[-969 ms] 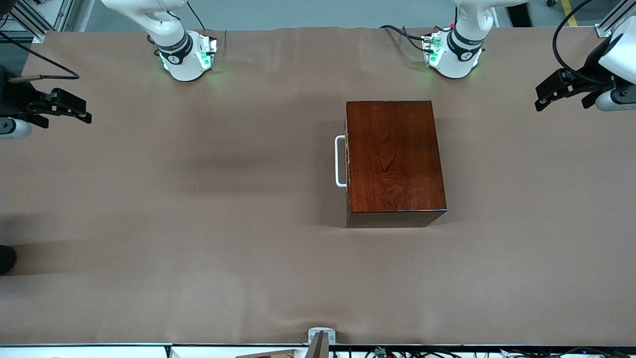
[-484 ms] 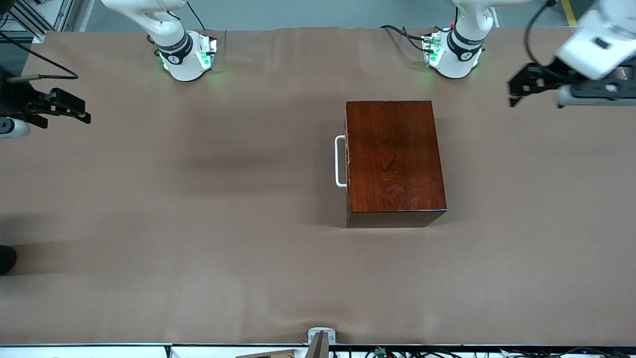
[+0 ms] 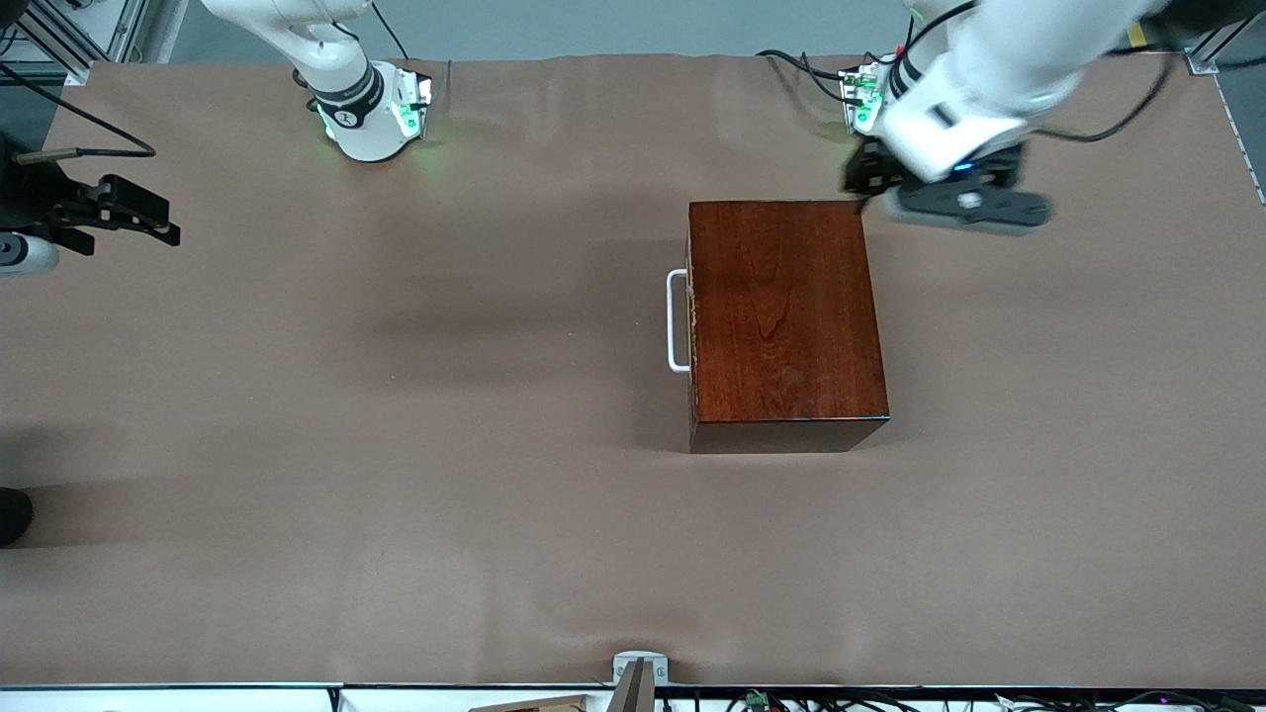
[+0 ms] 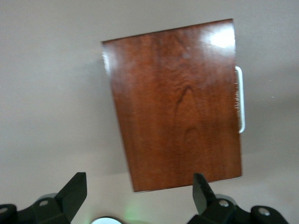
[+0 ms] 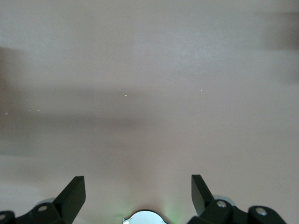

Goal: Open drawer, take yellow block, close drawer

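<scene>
The mahogany box (image 3: pixel 781 316) stands mid-table with its drawer pushed in. The drawer's white handle (image 3: pixel 677 321) faces the right arm's end of the table. The yellow block is hidden. My left gripper (image 3: pixel 868 180) is open and empty, up in the air over the box's corner closest to the left arm's base. The left wrist view shows the box top (image 4: pixel 177 102) and the handle (image 4: pixel 240 99) past my open left gripper (image 4: pixel 140 191). My right gripper (image 3: pixel 148 213) is open and empty and waits at the right arm's end of the table; in the right wrist view my right gripper (image 5: pixel 138 193) has only bare table under it.
A brown cloth (image 3: pixel 396 445) covers the whole table. The two arm bases (image 3: pixel 371 109) stand along the table edge farthest from the front camera. A small grey bracket (image 3: pixel 638 667) sits at the edge nearest that camera.
My left arm has swung in from the left arm's end of the table to the box's corner by its base. The right arm and the box have not moved.
</scene>
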`<state>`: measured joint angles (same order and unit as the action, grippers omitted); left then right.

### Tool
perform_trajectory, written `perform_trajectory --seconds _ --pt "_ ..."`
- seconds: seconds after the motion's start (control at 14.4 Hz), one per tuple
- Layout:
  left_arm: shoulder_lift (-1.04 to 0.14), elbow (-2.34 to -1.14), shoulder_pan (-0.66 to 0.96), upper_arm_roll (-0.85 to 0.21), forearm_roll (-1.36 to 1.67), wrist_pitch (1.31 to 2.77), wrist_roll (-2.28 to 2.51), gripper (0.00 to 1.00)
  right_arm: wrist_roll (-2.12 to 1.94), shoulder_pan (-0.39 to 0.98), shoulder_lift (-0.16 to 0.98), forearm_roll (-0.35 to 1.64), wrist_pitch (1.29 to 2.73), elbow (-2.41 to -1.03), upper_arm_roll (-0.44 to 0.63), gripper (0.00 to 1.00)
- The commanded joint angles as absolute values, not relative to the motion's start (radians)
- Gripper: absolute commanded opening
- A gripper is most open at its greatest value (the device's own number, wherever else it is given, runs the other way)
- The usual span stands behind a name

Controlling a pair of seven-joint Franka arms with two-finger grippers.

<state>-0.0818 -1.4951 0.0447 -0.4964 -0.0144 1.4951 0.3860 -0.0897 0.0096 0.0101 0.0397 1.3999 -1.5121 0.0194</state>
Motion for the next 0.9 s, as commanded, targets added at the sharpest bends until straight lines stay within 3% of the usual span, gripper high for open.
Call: perform_trajectory --seconds 0.0,0.21,0.42,0.55,0.83 --pt "-0.243 -1.338 0.184 -0.508 -0.112 1.471 0.541 1.0 -0.104 -0.008 -0.002 0.028 1.397 -1.514 0.005 1.0" --pt "-0.378 -1.246 0.322 -0.495 -0.185 1.498 0.685 1.0 -0.104 -0.008 -0.002 0.028 1.397 -1.514 0.006 1.0" --pt "-0.448 -1.23 0.415 -0.454 -0.199 1.586 0.785 1.0 -0.104 -0.008 -0.002 0.029 1.396 -1.514 0.005 1.0" --pt "-0.483 -1.221 0.527 -0.358 -0.199 1.627 0.787 1.0 -0.104 -0.008 -0.002 0.029 1.396 -1.514 0.006 1.0" --pt "-0.63 -1.114 0.861 -0.036 -0.198 1.652 0.827 1.0 -0.104 -0.006 -0.002 0.029 1.396 -1.514 0.006 1.0"
